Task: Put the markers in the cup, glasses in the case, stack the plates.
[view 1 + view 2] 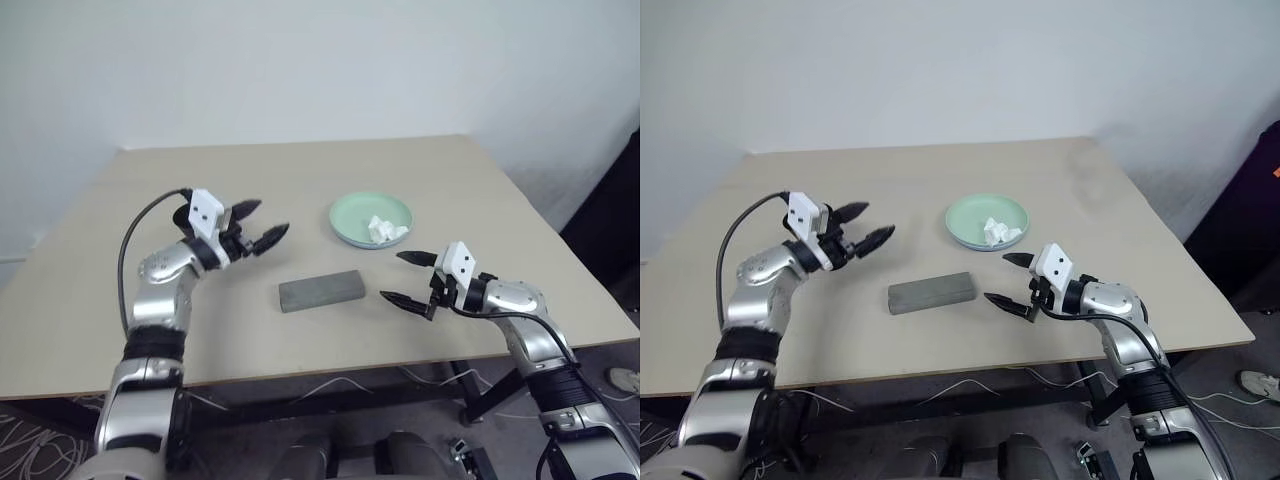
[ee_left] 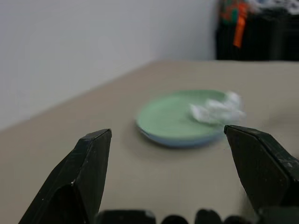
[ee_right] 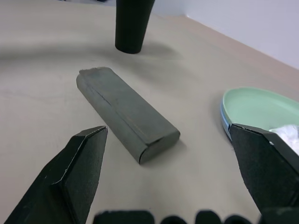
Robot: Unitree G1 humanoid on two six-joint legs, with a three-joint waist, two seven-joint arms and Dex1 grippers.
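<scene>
Item: we logged the grey glasses case (image 1: 321, 290), lid shut, flat mid-worktop (image 1: 120, 310) between both grippers; rigid, light, smooth, best pinched across its narrow width. Mint plate (image 1: 350, 215) atop blue, beyond. Left gripper (image 1: 262, 225) and right gripper (image 1: 407, 277): fingers apart, empty.

Head views look down over the tabletop (image 1: 300, 180); wrist views sit low, close, sharing the green plate (image 2: 177, 116).

Two stacked plates (image 1: 352, 218), mint green upon light blue, are counted on the counter (image 1: 300, 180). One grey case (image 1: 321, 290), one black cup (image 3: 133, 25) and one crumpled tissue (image 1: 386, 230) are also shown.
</scene>
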